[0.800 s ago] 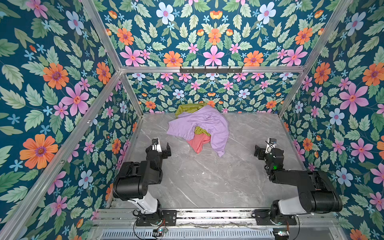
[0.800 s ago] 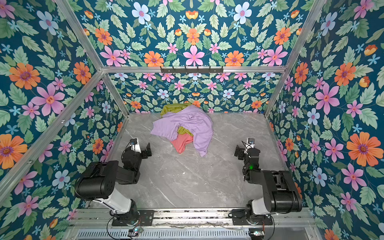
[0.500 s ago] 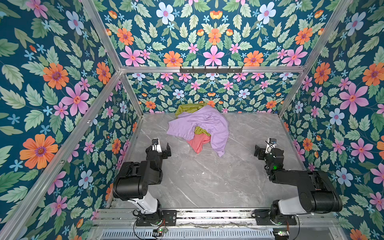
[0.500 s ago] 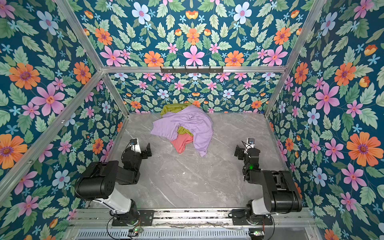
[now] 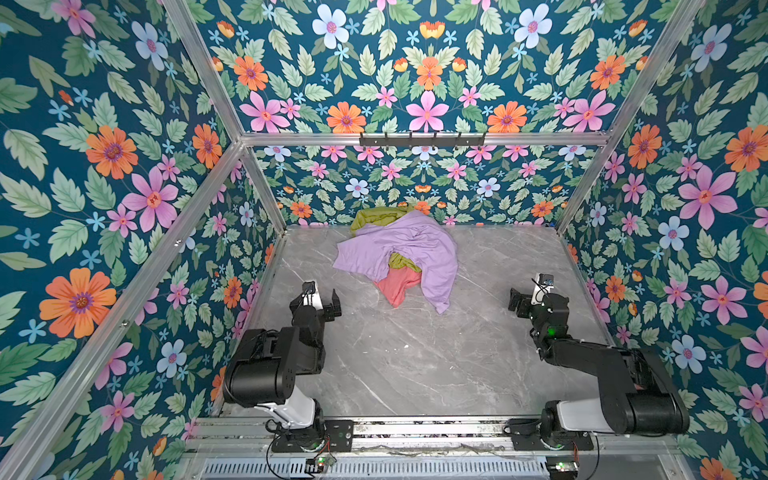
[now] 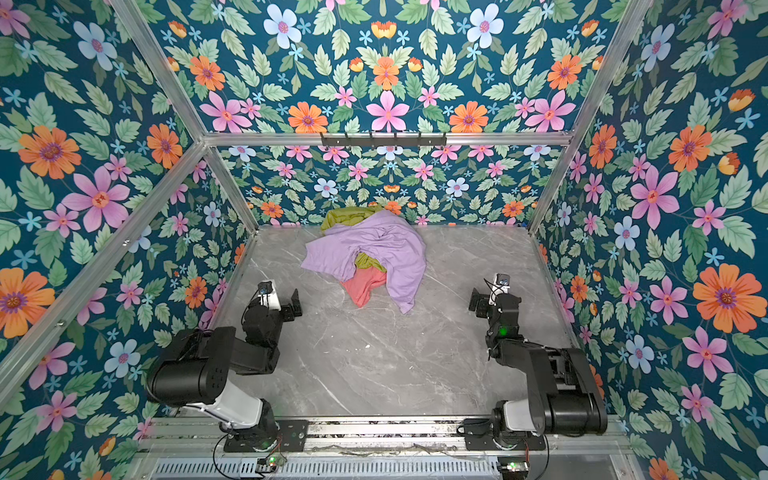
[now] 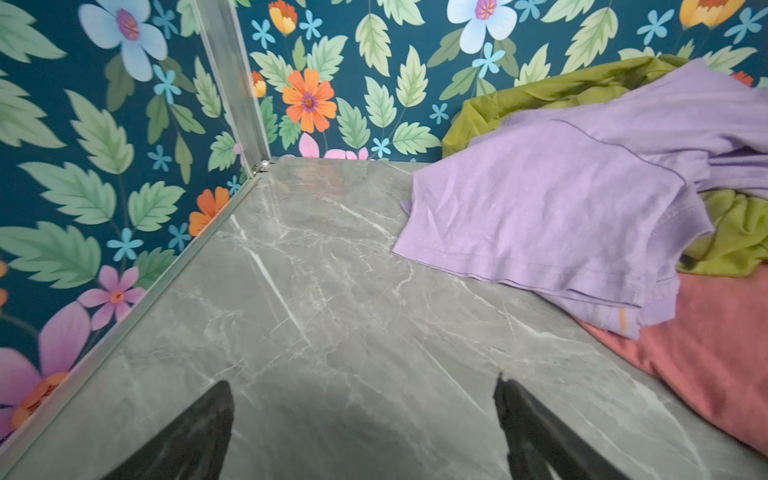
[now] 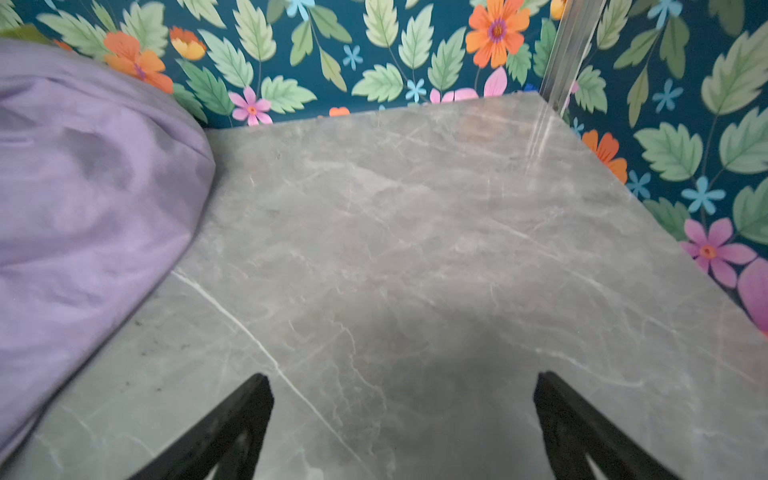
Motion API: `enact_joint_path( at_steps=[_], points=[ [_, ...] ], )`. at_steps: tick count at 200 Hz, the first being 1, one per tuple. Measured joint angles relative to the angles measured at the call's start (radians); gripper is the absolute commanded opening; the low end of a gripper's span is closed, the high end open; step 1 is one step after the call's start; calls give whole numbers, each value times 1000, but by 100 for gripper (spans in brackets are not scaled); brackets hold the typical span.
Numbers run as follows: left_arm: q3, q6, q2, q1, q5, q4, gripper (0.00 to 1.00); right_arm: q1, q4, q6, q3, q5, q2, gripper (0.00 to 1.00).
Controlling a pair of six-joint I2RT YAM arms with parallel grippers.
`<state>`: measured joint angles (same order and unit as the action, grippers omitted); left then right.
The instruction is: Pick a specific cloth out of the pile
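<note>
Three cloths form the pile [image 5: 399, 253] at the back of the grey marble counter [image 5: 415, 365]: lilac cloth [image 5: 419, 245] on top, olive-green cloth [image 5: 374, 216] behind, salmon-pink cloth [image 5: 397, 286] poking out at the front edge. Left claw [image 5: 322, 300] and right claw [image 5: 524, 300]: both jaws spread apart, empty, well apart from the pile.

Both arms were glossy black with white base links; left arm [image 5: 274, 365], right arm [image 5: 615, 374]. Thin black cables ran at the wrists, green LED on the right.
</note>
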<state>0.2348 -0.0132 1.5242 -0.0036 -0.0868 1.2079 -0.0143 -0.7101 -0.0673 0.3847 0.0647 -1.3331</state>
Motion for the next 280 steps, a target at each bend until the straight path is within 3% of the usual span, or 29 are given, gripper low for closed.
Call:
enact_joint_path(
  at_steps=[32, 61, 97, 132, 192, 224, 280],
  points=[
    [49, -31, -168, -26, -129, -105, 100, 19, 136, -13, 80, 24, 125, 99],
    [138, -74, -249, -85, -169, -290, 100, 79, 290, -88, 145, 29, 178, 99],
    [364, -257, -187, -169, -181, -597, 100, 223, 435, -287, 236, -11, 148, 99],
    [446, -371, -87, -233, -41, -773, 96, 371, 493, -426, 331, -103, 6, 99],
    [500, -517, 52, -238, 307, -883, 82, 416, 547, -557, 522, -275, -249, 99],
    [478, -641, 144, -240, 476, -835, 73, 446, 544, -565, 580, -324, -345, 99],
    [502, -781, 268, -275, 631, -666, 61, 469, 555, -568, 639, -368, -415, 99]
  ],
)
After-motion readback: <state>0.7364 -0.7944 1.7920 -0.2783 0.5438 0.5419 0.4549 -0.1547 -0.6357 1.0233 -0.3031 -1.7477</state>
